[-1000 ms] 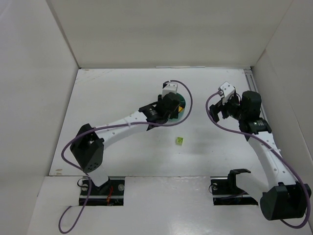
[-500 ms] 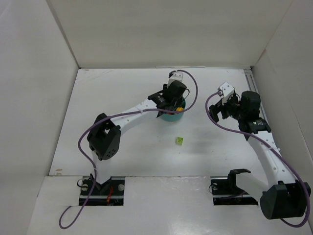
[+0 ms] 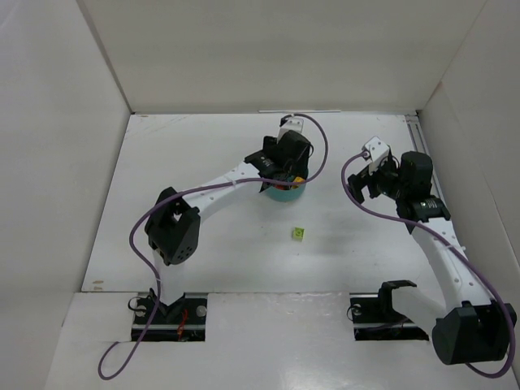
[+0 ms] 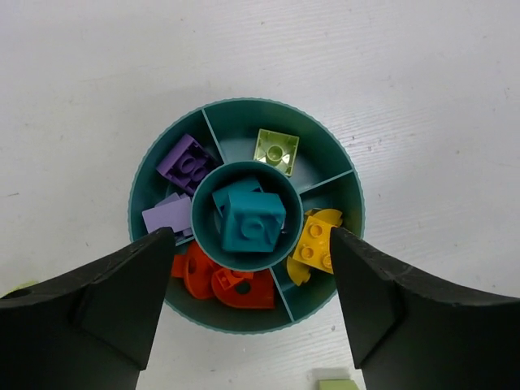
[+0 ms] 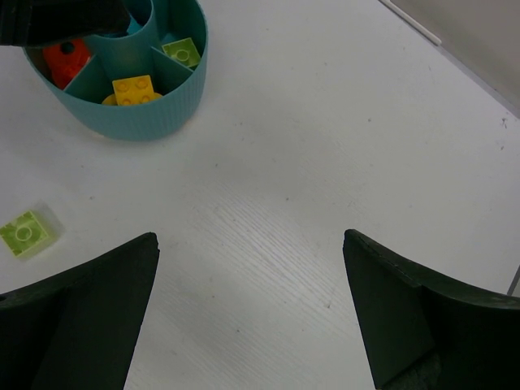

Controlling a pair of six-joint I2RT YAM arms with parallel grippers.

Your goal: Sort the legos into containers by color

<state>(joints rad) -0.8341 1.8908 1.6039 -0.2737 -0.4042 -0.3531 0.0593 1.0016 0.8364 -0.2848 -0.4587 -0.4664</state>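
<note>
While teal-blue bricks [image 4: 252,221] fill its central cup, the round teal dish [image 4: 236,134] carries, as the left wrist view shows it, purple bricks [image 4: 187,162] in the left wedge, a single lime green brick [image 4: 276,150] in the top wedge, yellow bricks [image 4: 317,244] in the right wedge and orange bricks [image 4: 219,280] in the bottom wedge. Two loose lime bricks lie on the white worktop [image 5: 325,162], near the dish but apart from it. Directly above the dish hangs the left claw [image 4: 252,237], fingers spread and pinching nothing. Off to the dish's side, the right claw [image 5: 250,240] hovers over bare worktop, spread wide and empty.
</note>
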